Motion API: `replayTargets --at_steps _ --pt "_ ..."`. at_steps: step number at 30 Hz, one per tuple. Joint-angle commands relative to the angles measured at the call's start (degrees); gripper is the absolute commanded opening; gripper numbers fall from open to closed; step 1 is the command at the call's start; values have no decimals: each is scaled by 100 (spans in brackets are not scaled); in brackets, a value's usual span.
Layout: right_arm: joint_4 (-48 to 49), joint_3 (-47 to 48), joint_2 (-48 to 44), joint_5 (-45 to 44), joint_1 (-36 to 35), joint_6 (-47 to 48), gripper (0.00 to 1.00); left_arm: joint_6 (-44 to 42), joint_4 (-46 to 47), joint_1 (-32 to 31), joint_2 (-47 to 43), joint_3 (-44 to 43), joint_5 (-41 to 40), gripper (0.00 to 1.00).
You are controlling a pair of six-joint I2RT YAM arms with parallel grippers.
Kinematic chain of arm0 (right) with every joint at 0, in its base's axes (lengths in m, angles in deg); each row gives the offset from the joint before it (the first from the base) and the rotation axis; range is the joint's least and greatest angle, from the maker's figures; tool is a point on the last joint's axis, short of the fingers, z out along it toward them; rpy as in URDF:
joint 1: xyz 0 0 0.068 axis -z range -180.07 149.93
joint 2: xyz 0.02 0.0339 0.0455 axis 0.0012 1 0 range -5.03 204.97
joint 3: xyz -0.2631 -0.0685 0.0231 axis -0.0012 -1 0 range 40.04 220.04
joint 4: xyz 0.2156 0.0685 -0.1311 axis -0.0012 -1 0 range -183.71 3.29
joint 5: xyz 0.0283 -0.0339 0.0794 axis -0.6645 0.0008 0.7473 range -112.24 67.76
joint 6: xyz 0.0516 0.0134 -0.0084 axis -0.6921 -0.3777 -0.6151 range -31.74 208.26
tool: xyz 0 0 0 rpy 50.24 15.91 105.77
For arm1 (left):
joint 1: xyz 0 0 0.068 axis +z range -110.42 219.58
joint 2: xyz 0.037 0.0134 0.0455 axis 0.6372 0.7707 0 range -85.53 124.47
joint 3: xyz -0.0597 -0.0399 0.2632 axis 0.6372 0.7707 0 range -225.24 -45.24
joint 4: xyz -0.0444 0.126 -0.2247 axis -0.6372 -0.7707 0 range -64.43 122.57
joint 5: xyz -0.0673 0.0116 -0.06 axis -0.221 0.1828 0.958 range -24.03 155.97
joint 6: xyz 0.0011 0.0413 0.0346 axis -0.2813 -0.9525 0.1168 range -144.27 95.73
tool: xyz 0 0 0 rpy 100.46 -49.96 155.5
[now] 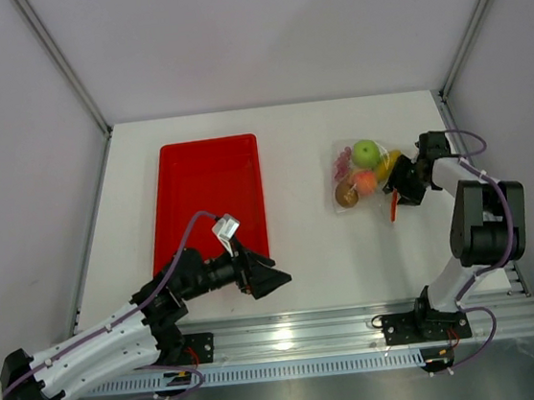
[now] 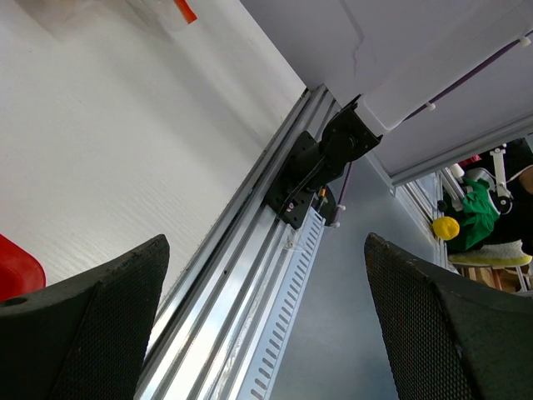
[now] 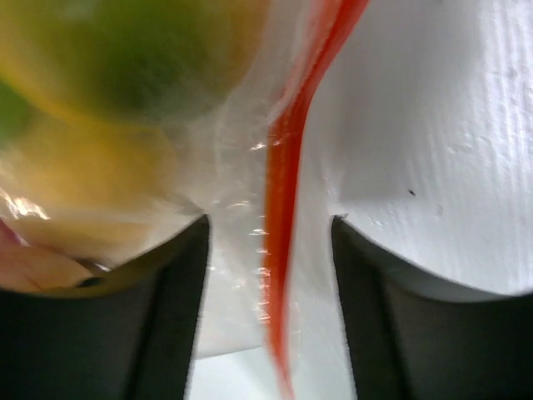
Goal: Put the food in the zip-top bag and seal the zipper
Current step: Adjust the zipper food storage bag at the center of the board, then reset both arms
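Note:
The clear zip-top bag (image 1: pixel 359 176) lies on the white table at the right, with the food inside: a green apple (image 1: pixel 366 153), an orange fruit (image 1: pixel 365 182), a brown kiwi (image 1: pixel 346 194) and dark grapes (image 1: pixel 343 160). My right gripper (image 1: pixel 403 187) is at the bag's right edge. In the right wrist view the orange-red zipper (image 3: pixel 283 167) runs between the fingers of this gripper (image 3: pixel 268 242); the jaws stand apart and clear of the strip. Blurred yellow-green fruit (image 3: pixel 125 67) fills the left there. My left gripper (image 1: pixel 274 274) hangs open and empty near the front edge.
A red tray (image 1: pixel 211 197) lies left of centre, with no fruit in it; its corner (image 2: pixel 17 267) shows in the left wrist view. The aluminium rail (image 1: pixel 359 329) with the arm bases runs along the near edge. Frame posts stand at the back corners.

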Motion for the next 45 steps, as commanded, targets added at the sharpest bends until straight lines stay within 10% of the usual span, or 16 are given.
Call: replayTargets --at_steps 1,5,12,45 --pt "-234 142 -549 -440 -12 80 65 32 190 23 6 -4 115 99" --pt "-383 212 -1076 -502 6 18 92 32 173 23 -38 14 88 100" --pt "-726 239 -1682 -547 14 -8 99 41 190 23 -65 49 123 100" --pt "-1139 -2345 -5383 -2551 -2877 -2011 99 506 937 23 -65 576 123 100"
